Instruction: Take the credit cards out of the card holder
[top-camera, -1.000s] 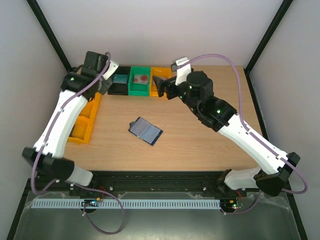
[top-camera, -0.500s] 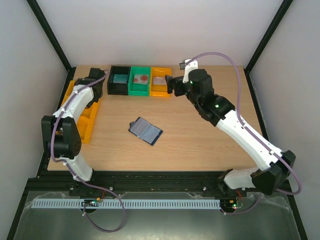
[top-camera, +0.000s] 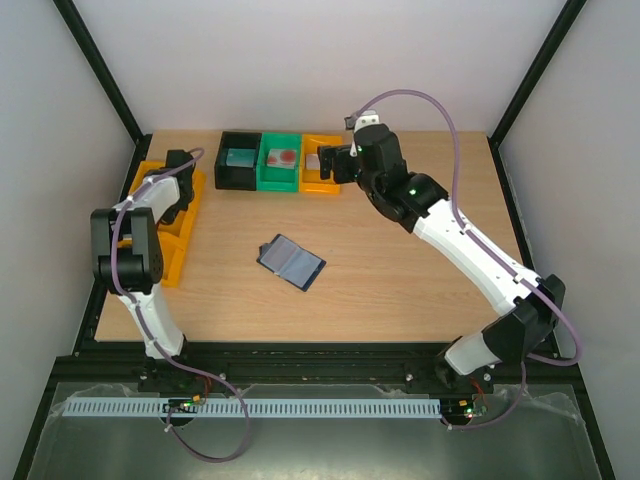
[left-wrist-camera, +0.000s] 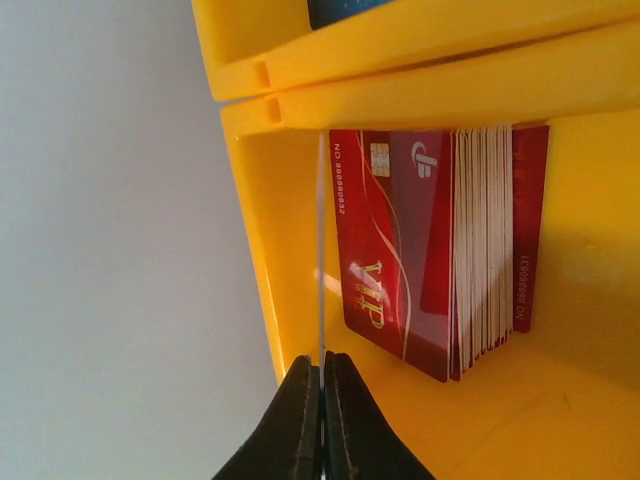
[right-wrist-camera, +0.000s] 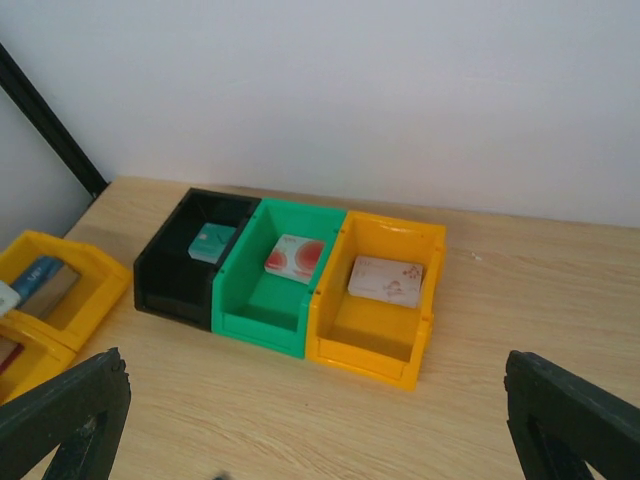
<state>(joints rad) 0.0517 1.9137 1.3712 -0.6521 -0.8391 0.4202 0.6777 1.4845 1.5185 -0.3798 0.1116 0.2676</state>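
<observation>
The card holder (top-camera: 291, 262) lies open on the table's middle, dark navy with blue-grey pockets. My left gripper (top-camera: 180, 198) reaches into the long yellow bin (top-camera: 165, 262) at the left. In the left wrist view its fingers (left-wrist-camera: 322, 375) are shut on a thin credit card (left-wrist-camera: 321, 250) seen edge-on, held upright beside a stack of red VIP cards (left-wrist-camera: 440, 250). My right gripper (top-camera: 328, 165) hovers by the back row of bins, far from the holder. In the right wrist view it (right-wrist-camera: 320, 430) is wide open and empty.
At the back stand a black bin (right-wrist-camera: 180, 265) with a teal card (right-wrist-camera: 210, 242), a green bin (right-wrist-camera: 262, 305) with a reddish card (right-wrist-camera: 294, 256), and a small yellow bin (right-wrist-camera: 375, 345) with a pale card (right-wrist-camera: 386, 279). Walls enclose the table.
My left arm has swung from the black bin to the left yellow bin and folded back. My right arm has come down a little and its gripper is still near the small yellow bin.
</observation>
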